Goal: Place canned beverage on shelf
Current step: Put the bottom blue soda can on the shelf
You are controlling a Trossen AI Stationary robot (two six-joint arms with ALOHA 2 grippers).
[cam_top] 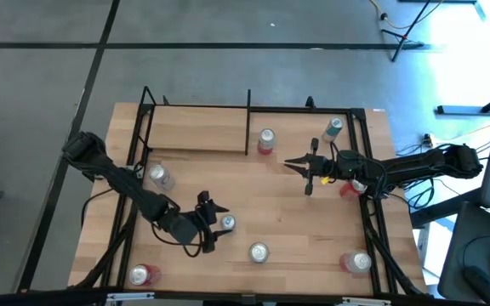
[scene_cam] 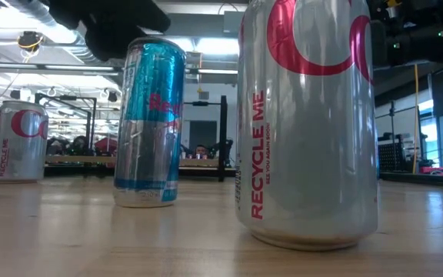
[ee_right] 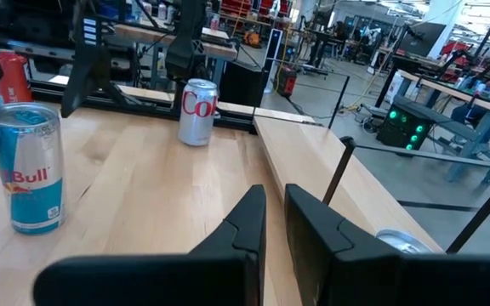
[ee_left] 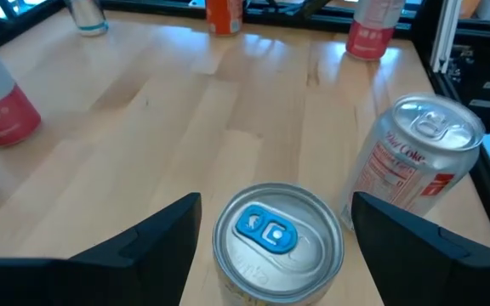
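Note:
A slim blue-and-silver can [ee_left: 277, 242] with a blue tab stands upright on the wooden tabletop, left of the middle near the front. My left gripper [ee_left: 275, 204] is open just above it, one finger [ee_left: 156, 234] on either side of its top, and I see no touch. The low view shows this can [scene_cam: 148, 123] under the dark gripper. The shelf [cam_top: 196, 129], a raised light-wood plank in black rods, stands at the far left with nothing on it. My right gripper [cam_top: 292, 163] is shut and hangs level over the table's middle, holding nothing.
A Diet Coke can [ee_left: 415, 161] stands close beside the blue can. More cans are scattered about: one at the shelf's end [cam_top: 266, 140], a teal one at the far right [cam_top: 334, 127], one at the left [cam_top: 158, 176], and two at the front corners [cam_top: 143, 274] [cam_top: 357, 262].

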